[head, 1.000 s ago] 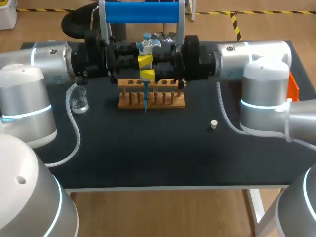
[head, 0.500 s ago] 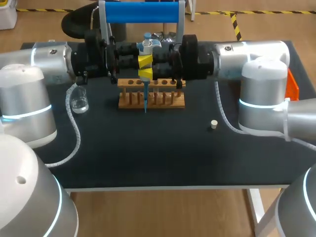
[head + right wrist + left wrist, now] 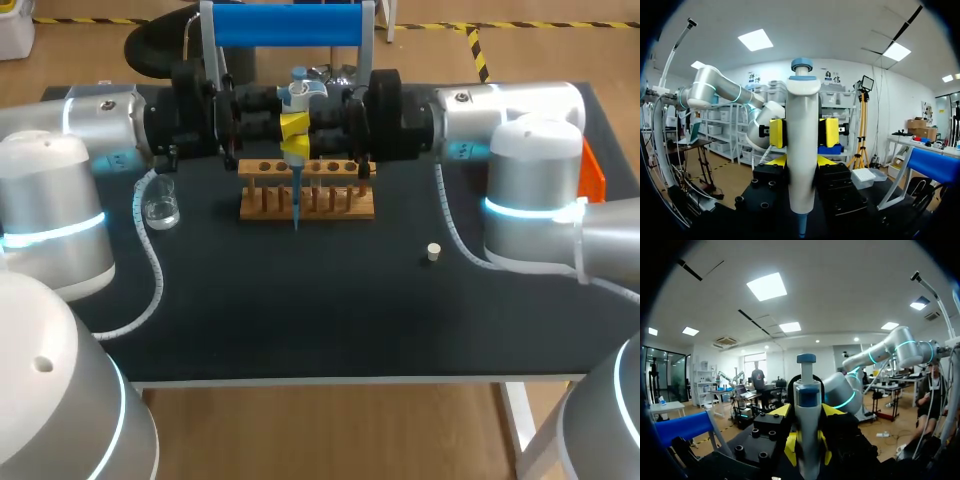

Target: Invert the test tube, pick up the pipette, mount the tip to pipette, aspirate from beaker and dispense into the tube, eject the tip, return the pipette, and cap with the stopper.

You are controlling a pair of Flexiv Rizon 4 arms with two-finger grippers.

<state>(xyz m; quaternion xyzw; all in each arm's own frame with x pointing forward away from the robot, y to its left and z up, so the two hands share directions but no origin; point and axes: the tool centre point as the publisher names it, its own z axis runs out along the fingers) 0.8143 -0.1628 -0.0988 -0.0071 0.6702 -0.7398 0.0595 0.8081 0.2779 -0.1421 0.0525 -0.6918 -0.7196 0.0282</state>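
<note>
The pipette (image 3: 802, 100) stands upright, plunger up; its blue tip (image 3: 296, 205) points down at the wooden rack (image 3: 330, 205). Left gripper (image 3: 807, 447) and right gripper (image 3: 802, 145) both clamp its body.

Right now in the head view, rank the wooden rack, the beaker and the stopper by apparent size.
Largest to smallest:
wooden rack
beaker
stopper
All three stand at a similar distance, so the order holds.
</note>
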